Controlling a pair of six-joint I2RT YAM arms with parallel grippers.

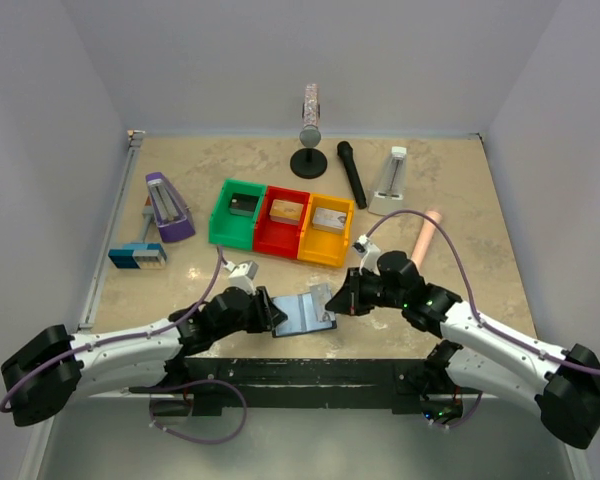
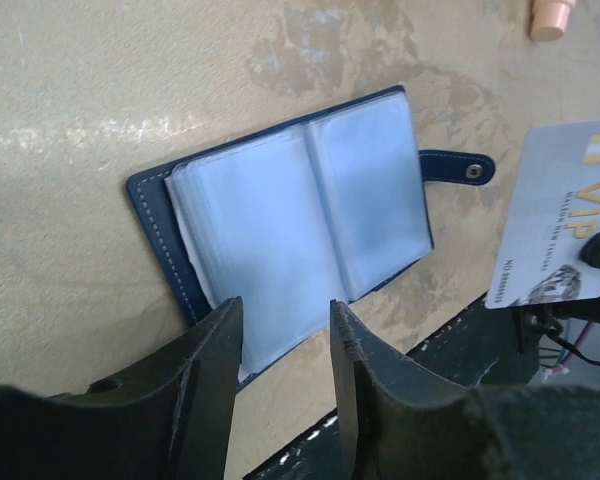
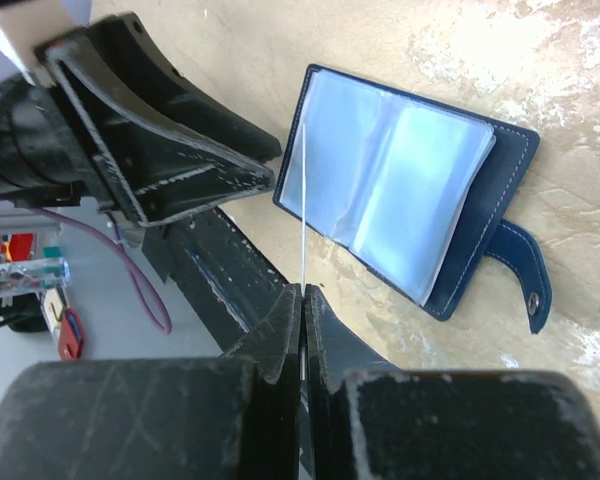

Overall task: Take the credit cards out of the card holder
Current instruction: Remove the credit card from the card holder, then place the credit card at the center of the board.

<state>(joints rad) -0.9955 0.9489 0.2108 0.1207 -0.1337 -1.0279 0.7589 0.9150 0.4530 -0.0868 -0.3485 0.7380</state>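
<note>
Between the two grippers, at the table's (image 1: 450,200) near edge, the card holder (image 2: 300,215) lies spread open, clear sleeves up. The left gripper (image 2: 283,310) hangs with jaws apart at its edge. The right gripper (image 3: 303,295) pinches a pale silvery credit card (image 2: 555,235), clear of the holder.

Card holder (image 2: 300,230) lies open and flat on the beige table (image 2: 100,100), clear sleeves facing up, snap strap (image 2: 455,168) extended to the right. Left gripper (image 2: 285,320) hangs over its left edge, fingers parted, nothing clamped between them. One pale silvery credit card (image 2: 555,235) marked VIP, tilted, is clear of the holder at right
</note>
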